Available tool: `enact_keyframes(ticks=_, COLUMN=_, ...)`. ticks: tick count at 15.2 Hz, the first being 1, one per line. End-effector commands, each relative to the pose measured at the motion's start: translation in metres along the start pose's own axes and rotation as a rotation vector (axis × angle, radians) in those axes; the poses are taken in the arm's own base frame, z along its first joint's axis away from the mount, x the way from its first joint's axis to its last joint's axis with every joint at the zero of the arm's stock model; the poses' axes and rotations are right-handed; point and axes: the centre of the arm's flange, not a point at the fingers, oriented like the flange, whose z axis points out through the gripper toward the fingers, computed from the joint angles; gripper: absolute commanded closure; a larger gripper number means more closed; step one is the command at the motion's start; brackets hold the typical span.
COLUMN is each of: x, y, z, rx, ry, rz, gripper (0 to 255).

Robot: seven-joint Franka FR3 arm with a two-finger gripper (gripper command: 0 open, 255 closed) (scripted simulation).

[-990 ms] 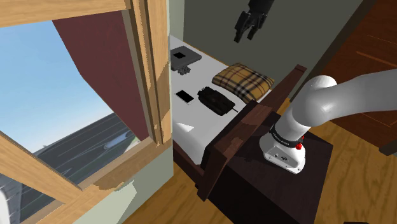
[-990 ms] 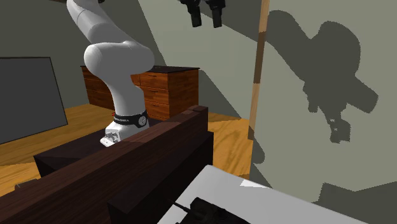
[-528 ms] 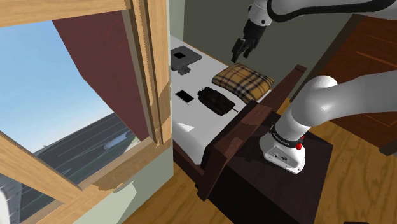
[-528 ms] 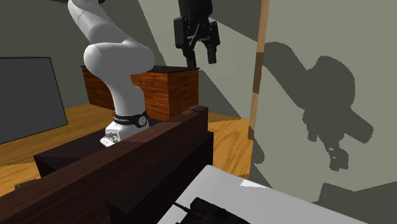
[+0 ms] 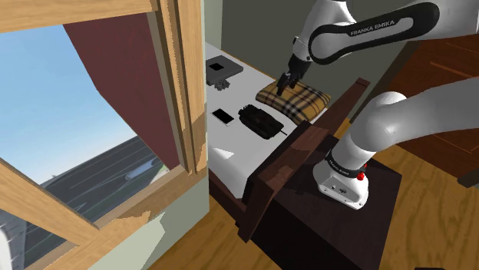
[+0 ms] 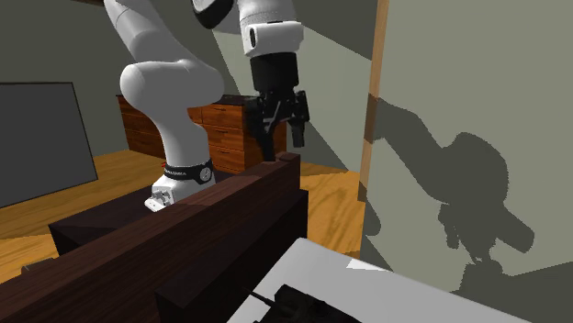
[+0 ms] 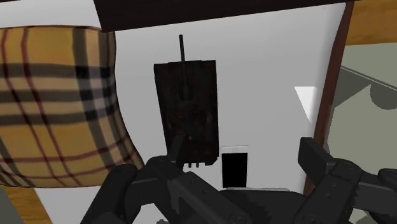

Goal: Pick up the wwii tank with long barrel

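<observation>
The tank [image 5: 261, 120] is a dark, boxy model lying on the white bed [image 5: 238, 142], its thin long barrel pointing toward the dark wooden headboard. It also shows from above in the wrist view as the tank [image 7: 186, 108], and at the lower edge of the second exterior view as the tank [image 6: 298, 307]. My gripper [image 5: 284, 83] hangs open in the air over the bed, above and apart from the tank. Its fingers stand apart with nothing between them, as seen on the gripper [image 6: 280, 128] and the gripper [image 7: 219, 184].
A tan plaid pillow [image 5: 293, 97] lies beside the tank. A black phone [image 5: 222, 116] rests on the tank's other side, and a dark grey flat object [image 5: 222, 67] lies farther along the bed. The dark headboard [image 5: 295, 153] and a wooden window frame [image 5: 188, 84] border the bed.
The arm has come down from high above the bed; the open gripper now hangs lower, still well above the bed. The tank has not moved.
</observation>
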Motion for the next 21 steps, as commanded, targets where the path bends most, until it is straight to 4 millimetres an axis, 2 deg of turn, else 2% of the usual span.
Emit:
enact_keyframes(ticks=1, x=-0.005, y=0.006, z=0.027, rx=-0.008, ry=0.004, rz=-0.006, gripper=0)
enact_keyframes(ticks=16, x=-0.027, y=0.062, z=0.213, rx=-0.066, ry=0.012, rz=-0.048, gripper=0)
enact_keyframes(ticks=21, x=-0.031, y=0.065, z=0.243, rx=-0.069, ry=0.013, rz=-0.050, gripper=0)
